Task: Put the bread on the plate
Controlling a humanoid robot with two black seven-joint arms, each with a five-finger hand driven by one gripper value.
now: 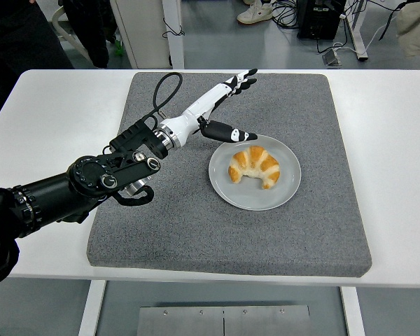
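Note:
A golden croissant (254, 166) lies on a round grey plate (224, 185) right of the middle of a grey mat (196, 231). My left hand (227, 105) reaches in from the left and hovers over the mat just beyond the plate's far left rim. Its fingers (242, 79) are stretched out and spread, and its thumb (231, 132) points toward the plate. It holds nothing and is apart from the croissant. The right arm is out of view.
The mat covers most of the white table (392, 140). A person's legs and shoes stand beyond the far edge, with a black box and cables on the floor at the top right.

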